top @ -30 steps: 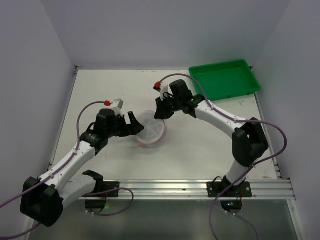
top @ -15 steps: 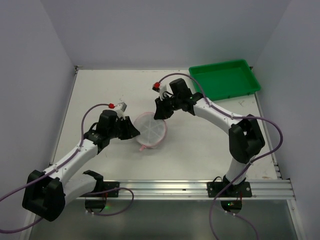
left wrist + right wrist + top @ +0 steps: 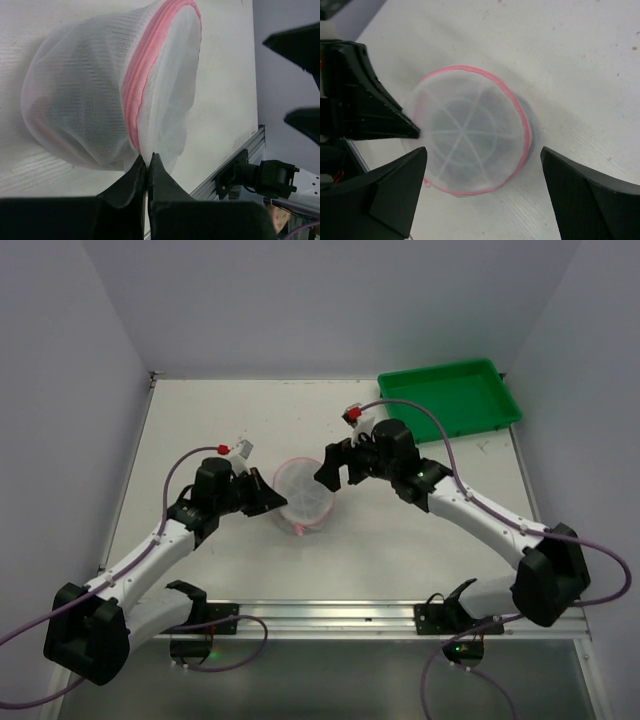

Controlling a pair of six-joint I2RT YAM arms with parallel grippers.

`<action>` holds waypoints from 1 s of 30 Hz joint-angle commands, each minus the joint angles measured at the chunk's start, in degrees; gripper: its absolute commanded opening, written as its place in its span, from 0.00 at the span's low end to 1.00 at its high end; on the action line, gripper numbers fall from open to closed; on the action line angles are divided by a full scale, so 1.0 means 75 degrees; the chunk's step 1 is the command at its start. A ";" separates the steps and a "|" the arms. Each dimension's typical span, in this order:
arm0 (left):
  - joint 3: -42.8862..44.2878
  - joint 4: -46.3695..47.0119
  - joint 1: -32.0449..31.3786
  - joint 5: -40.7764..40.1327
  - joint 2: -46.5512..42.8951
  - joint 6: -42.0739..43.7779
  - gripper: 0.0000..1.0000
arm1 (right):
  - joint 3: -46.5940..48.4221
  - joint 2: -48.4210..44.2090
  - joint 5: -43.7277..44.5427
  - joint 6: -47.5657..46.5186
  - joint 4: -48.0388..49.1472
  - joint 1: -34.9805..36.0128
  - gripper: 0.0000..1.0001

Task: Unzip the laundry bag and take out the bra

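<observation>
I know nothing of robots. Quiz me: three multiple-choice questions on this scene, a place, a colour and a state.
1. Where is the green tray? A far right corner; B near left corner; C centre.
2. What colour is the zipper trim on the laundry bag? A blue; B pink; C black.
3. How is the right pincer? A shut on the bag; B open; C shut on the tray.
Answers: 1A, it lies at the back, right. 2B, pink bands the mesh. 3B, its fingers stand wide apart.
</observation>
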 commanded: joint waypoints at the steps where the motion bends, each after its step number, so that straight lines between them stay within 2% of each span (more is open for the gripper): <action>1: 0.0274 0.0748 0.0024 0.0156 0.0064 -0.1187 0.00 | -0.0943 -0.1076 0.1299 0.0932 0.1308 0.0728 0.95; 3: 0.0262 0.0877 0.0024 0.0109 0.0122 -0.1586 0.00 | -0.1632 -0.1580 0.1544 0.1202 0.1786 0.1138 0.88; 4: 0.0239 0.0878 0.0012 0.0109 0.0122 -0.1692 0.00 | -0.1823 -0.1698 0.1615 0.1424 0.1917 0.1291 0.77; 8: 0.0157 0.1288 0.0024 0.0062 0.0006 -0.2043 0.00 | -0.2550 -0.1910 0.2189 0.1602 0.2410 0.1960 0.53; 14: -0.0007 0.1347 0.0024 0.0167 -0.0194 -0.2126 0.00 | -0.2820 -0.1559 0.2190 0.1661 0.2562 0.2184 0.35; 18: -0.0124 0.1335 0.0012 0.0191 -0.0288 -0.2138 0.00 | -0.2973 -0.1336 0.2108 0.1614 0.2657 0.2184 0.32; 30: -0.0101 0.1335 0.0024 0.0156 -0.0288 -0.2220 0.00 | -0.2739 -0.0972 0.1347 0.1567 0.2727 0.2195 0.34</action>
